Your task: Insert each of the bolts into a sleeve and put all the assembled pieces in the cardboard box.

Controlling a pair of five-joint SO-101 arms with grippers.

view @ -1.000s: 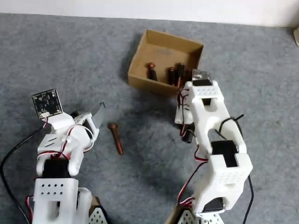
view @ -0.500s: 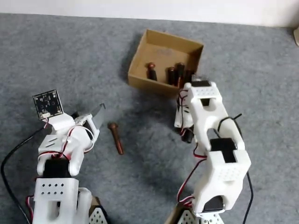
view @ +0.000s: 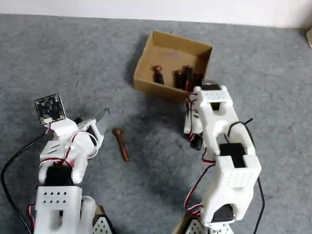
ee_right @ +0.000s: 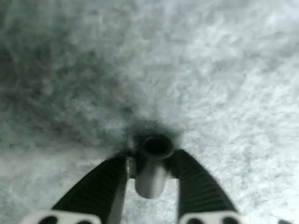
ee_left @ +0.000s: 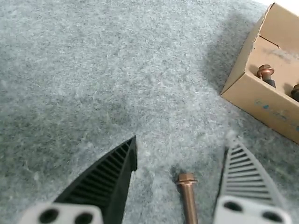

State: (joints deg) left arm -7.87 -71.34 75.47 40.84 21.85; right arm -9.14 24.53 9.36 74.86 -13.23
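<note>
Left wrist view: the left gripper (ee_left: 181, 140) is open wide, its dark finger and pale finger spread far apart low over the grey, fuzzy tabletop (ee_left: 93, 70). A copper-coloured bolt (ee_left: 188, 196) lies flat on the tabletop between the two fingers, nearer the pale one and touching neither. Its head is turned toward the fingertips and its shaft runs back toward the gripper's base. Beyond the fingertips, off to the pale finger's side, sits the cardboard box (ee_left: 247, 91), well apart from the gripper, with the copper head of one of the assembled pieces (ee_left: 265, 73) showing over its wall. In the right wrist view the right gripper (ee_right: 150, 157) is closed on a short metal sleeve (ee_right: 150, 179), which is clamped between the two dark fingers. The sleeve's open end faces up toward the camera, with the tabletop close beneath it. In the high view this gripper hangs under its arm just outside the box's near wall, and several pieces stand or lean inside the box beyond it.
</note>
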